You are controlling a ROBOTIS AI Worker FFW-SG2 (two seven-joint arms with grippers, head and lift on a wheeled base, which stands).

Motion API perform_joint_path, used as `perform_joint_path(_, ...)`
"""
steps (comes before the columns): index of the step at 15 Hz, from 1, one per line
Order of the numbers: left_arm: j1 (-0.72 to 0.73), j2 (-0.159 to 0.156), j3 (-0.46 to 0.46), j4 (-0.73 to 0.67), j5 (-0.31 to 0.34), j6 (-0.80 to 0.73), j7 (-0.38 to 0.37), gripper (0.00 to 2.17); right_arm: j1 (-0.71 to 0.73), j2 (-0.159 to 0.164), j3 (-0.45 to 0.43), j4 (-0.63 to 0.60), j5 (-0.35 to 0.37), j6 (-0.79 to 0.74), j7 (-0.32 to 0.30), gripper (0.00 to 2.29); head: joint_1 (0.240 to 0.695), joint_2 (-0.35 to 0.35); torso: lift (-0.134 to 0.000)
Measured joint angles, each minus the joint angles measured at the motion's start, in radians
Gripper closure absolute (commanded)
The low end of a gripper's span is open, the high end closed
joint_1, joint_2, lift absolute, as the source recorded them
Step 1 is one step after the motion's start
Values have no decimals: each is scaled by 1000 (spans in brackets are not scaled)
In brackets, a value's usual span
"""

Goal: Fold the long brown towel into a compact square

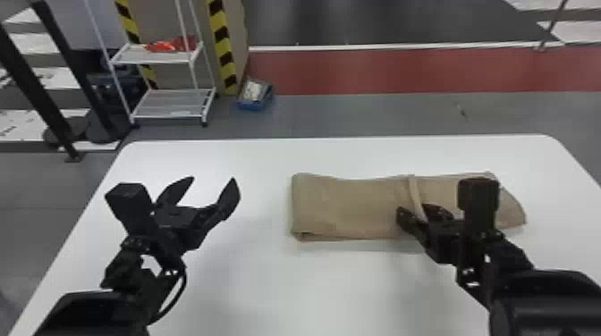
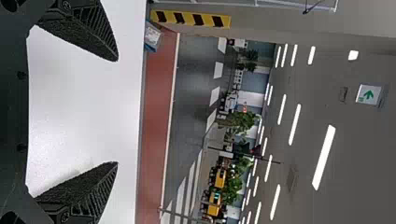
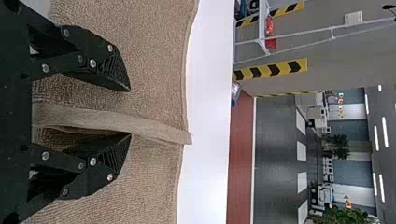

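L gripper (image 1: 213,179): extended fwd over tabletop (image 1: 277,290), released, fingers wide. R gripper (image 1: 412,207): angled fwd-inward, unclenched, fingers astride towel's (image 1: 349,205) raised fold.

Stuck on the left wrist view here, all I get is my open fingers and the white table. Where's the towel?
Observer: On the table, to the right of the left hand: the head view has the towel there.
Operator: Right hand clamped on it?
Observer: No. In the right wrist view the right hand has its fingers apart, one on each side of a narrow raised fold.
Operator: Compact square yet?
Observer: Not yet. It lies as a long band running left to right.
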Motion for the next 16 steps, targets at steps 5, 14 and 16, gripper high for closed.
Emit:
perform_joint_path(5, 0, 0, 0, 2, 0, 0, -1, 90, 1, 0, -2, -1, -2, -1, 0, 765, 695, 63, -125)
perform_joint_path(14, 0, 0, 1, 4, 0, 0, -5, 90, 3, 0, 1, -27, 2, 12, 0, 593, 695, 64, -125)
perform_joint_path(16, -1, 0, 0, 3, 0, 0, -5, 90, 5, 0, -1, -27, -5, 22, 0, 360, 695, 64, -125)
